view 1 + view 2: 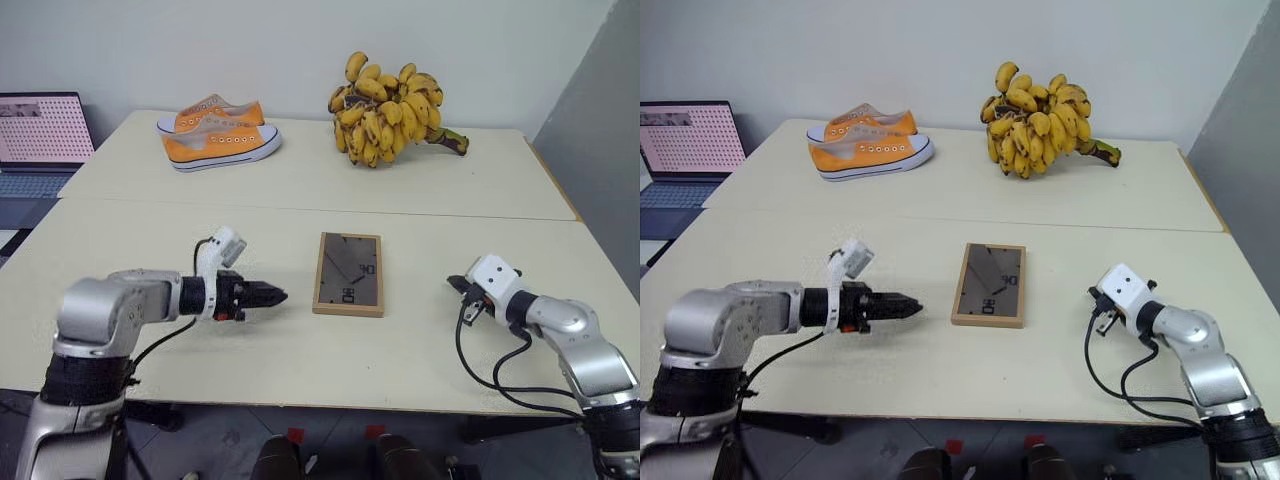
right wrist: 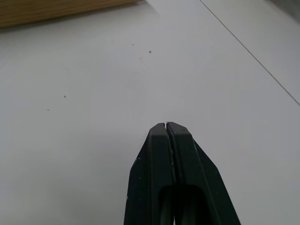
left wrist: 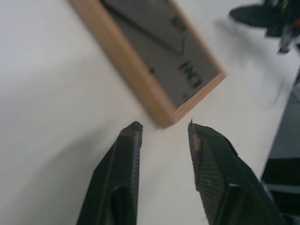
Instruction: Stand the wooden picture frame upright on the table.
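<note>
Two orange sneakers [image 1: 215, 135], bananas [image 1: 390, 110] far behind flat wooden picture frame [image 1: 348, 273].

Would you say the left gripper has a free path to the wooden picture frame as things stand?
Probably yes. The left gripper is open and points at the wooden picture frame, which lies flat with only bare table between them; the right gripper is shut, off to the other side.

Left gripper [image 3: 161, 129] points toward 3 o'clock, jaws parted; right gripper [image 2: 167, 125] points toward 10 o'clock, jaws pressed together.

bare table [image 1: 300, 340] around flat frame [image 1: 348, 273]
</note>
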